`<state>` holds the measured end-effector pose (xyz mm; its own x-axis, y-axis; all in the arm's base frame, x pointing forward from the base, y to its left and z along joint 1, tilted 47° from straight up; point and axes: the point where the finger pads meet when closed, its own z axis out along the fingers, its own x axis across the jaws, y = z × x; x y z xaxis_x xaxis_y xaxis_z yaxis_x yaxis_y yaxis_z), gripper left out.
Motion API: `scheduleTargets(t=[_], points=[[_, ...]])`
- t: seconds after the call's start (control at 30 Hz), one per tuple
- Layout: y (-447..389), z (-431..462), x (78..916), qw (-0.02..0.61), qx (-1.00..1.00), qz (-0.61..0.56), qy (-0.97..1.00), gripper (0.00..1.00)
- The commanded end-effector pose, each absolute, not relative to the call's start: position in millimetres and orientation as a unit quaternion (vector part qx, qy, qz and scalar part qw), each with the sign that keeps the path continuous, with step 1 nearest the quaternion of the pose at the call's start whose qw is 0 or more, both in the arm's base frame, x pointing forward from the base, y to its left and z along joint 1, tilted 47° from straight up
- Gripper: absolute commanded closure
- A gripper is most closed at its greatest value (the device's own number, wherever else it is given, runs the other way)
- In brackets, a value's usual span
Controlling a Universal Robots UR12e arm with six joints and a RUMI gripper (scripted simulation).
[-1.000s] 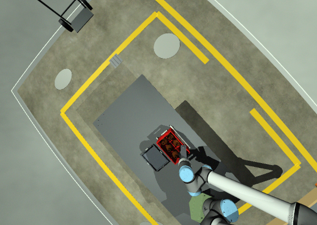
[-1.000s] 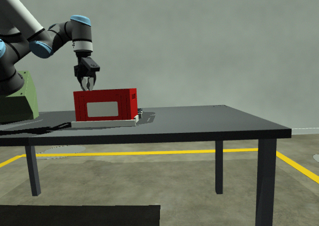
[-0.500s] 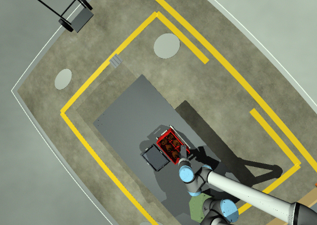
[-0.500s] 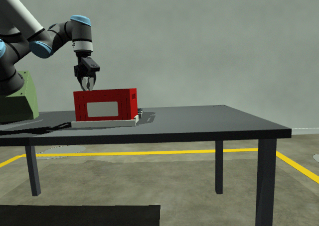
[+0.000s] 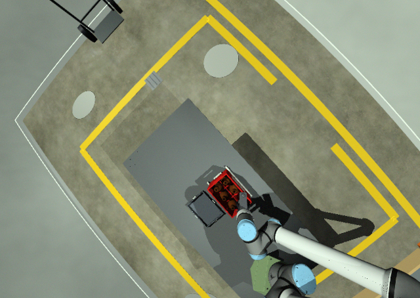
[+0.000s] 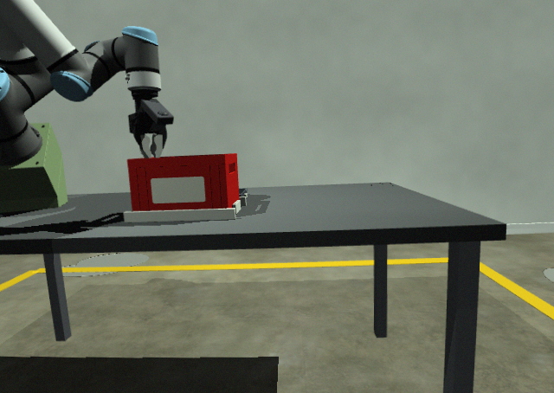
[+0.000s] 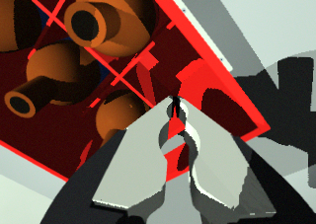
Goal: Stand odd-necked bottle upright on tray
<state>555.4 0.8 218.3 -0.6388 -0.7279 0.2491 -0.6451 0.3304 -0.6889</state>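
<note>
Five bottles in red crate; claw closed on nothing, over bottle-free corner slot, perhaps missed grasp; tray beside crate, likely for short carry; odd neck unclear.

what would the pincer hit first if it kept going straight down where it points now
Probably the floor of the crate's bottle-less corner compartment, though the pincer might catch a divider; depth is unclear.

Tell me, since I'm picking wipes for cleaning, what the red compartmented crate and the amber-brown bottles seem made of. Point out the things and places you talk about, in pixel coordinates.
Red compartmented crate [image 5: 219, 178] [image 6: 140, 185] [image 7: 207, 68]: probably matte plastic; evenly coloured, thin-walled.

Amber-brown bottles [image 5: 216, 188] [image 7: 56, 66]: perhaps smooth glass, given their colour; plastic possible.
</note>
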Motion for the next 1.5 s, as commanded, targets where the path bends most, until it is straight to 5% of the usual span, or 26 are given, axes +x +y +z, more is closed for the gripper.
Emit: scheduleTargets(t=[0.0,0.33,0.37,1.47], points=[[1.1,218.7,555.6,0.053,-0.422,-0.396,0.814,1.0],[1.1,218.7,555.6,0.053,-0.422,-0.396,0.814,1.0],[1.1,218.7,555.6,0.053,-0.422,-0.396,0.814,0.62],[1.1,218.7,555.6,0.053,-0.422,-0.396,0.814,0.62]])
